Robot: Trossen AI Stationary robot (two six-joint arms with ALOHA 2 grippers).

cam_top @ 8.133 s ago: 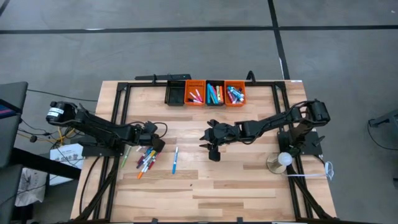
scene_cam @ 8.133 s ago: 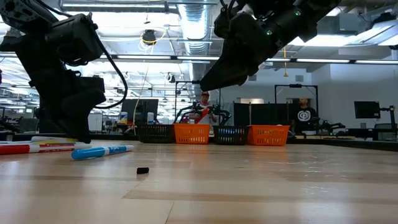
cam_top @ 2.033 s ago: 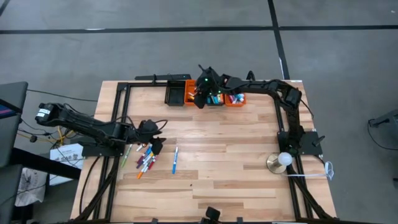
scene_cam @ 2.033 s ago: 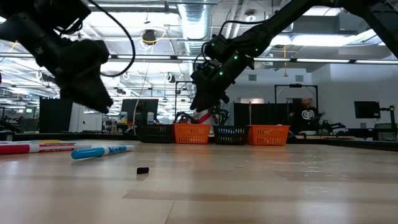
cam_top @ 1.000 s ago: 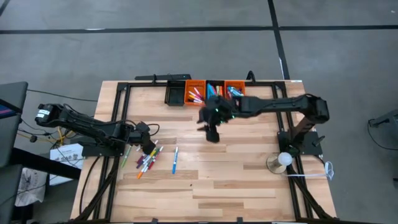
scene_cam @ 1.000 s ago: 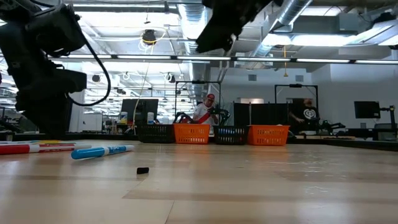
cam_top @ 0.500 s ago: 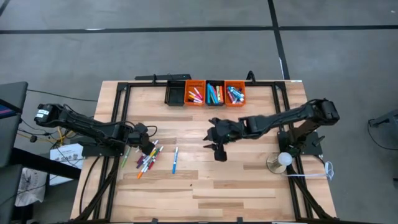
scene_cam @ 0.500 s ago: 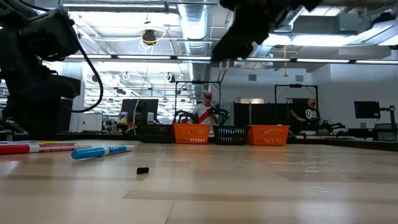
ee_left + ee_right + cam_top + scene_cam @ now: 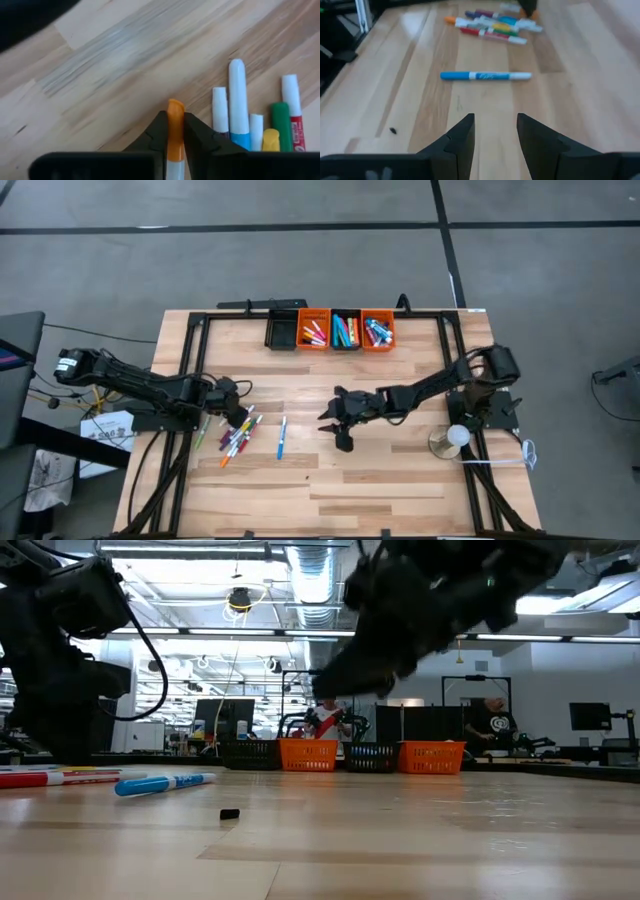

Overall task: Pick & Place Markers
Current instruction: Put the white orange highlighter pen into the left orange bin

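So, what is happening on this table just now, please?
A two-armed robot is sorting markers into bins. The left tool is shut on an orange-capped marker at the loose pile of markers on the table's left side. The right tool hangs open over the middle of the table, facing a lone blue marker. Three bins at the far edge already hold markers; a fourth black bin beside them looks empty.

Bright even overhead light, glaring ceiling lamps in low view, blurred wrist views
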